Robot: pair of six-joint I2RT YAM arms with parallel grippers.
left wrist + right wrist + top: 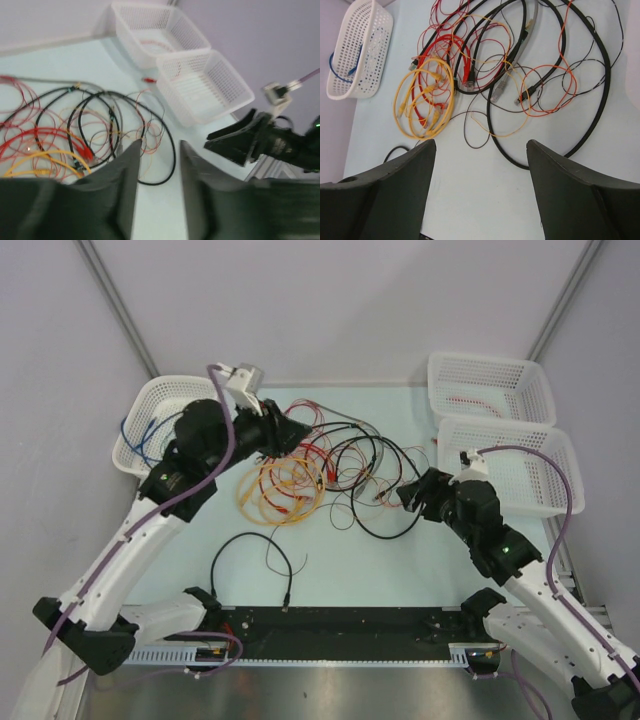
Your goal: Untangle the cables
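The cables (330, 460) lie tangled in the middle of the table: thin red and orange wires, thick black loops and a yellow coil (277, 495). A separate black cable (250, 550) lies nearer the arms. My left gripper (300, 435) hovers over the tangle's left part, open and empty; in the left wrist view (160, 145) a black loop (170, 150) lies just beyond its fingertips. My right gripper (410, 492) is at the tangle's right edge, open wide and empty. The right wrist view (480, 145) shows the yellow coil (422, 102) and a thick black cable (600, 100) ahead of it.
A white basket (150, 405) at the left holds a blue cable (135, 435). Two white baskets stand at the right: the far one (490, 365) holds a red cable, the near one (520, 495) sits beside my right arm. A black strip (340, 625) runs along the near edge.
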